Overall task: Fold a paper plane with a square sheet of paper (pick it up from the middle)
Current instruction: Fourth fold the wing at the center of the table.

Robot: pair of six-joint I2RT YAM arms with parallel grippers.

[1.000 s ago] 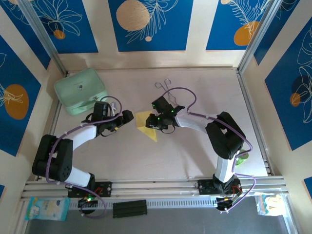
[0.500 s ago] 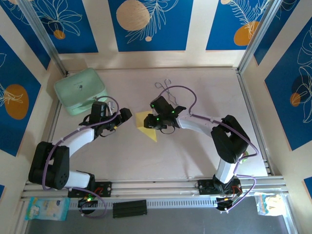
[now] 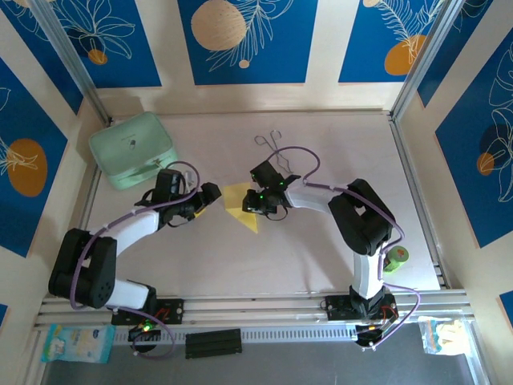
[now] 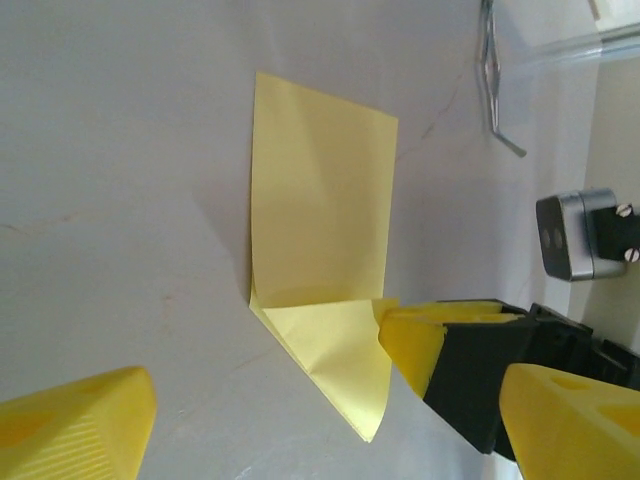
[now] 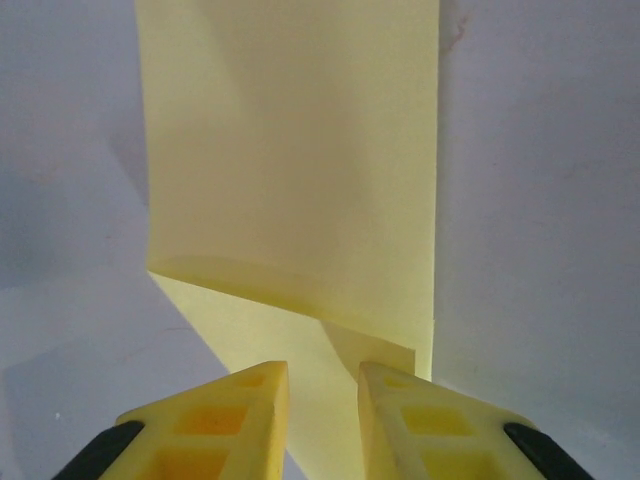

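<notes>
Since 1 second ago the right arm (image 3: 362,215) has pulled its elbow in toward the centre, so the green roll (image 3: 395,258) beside its base is now uncovered. The left arm has shifted only slightly, its fingers coming a little closer together. The square sheet of paper (image 3: 237,202) has stayed in the same spot on the worktop (image 3: 321,257).

The sheet lies between the 2 end effectors. It is just ahead of the left end effector (image 3: 209,196), not touching it, and the left fingers stand wide apart with nothing between them. The right end effector (image 5: 322,398) is at the sheet's opposite edge, over a flap that is folded back across 1 corner and stands a little off the worktop. Its 2 fingers (image 5: 215,412) are close together with a slim gap. In the left wrist view 1 fingertip meets the flap's corner, but I cannot tell whether the paper is pinched.

Count: 1 yellow sheet, 2 end effectors, 1 mint-green case (image 3: 132,150) behind and outward of the left end effector, 1 pair of metal tongs (image 3: 272,144) beyond the right end effector, and 1 green roll.
</notes>
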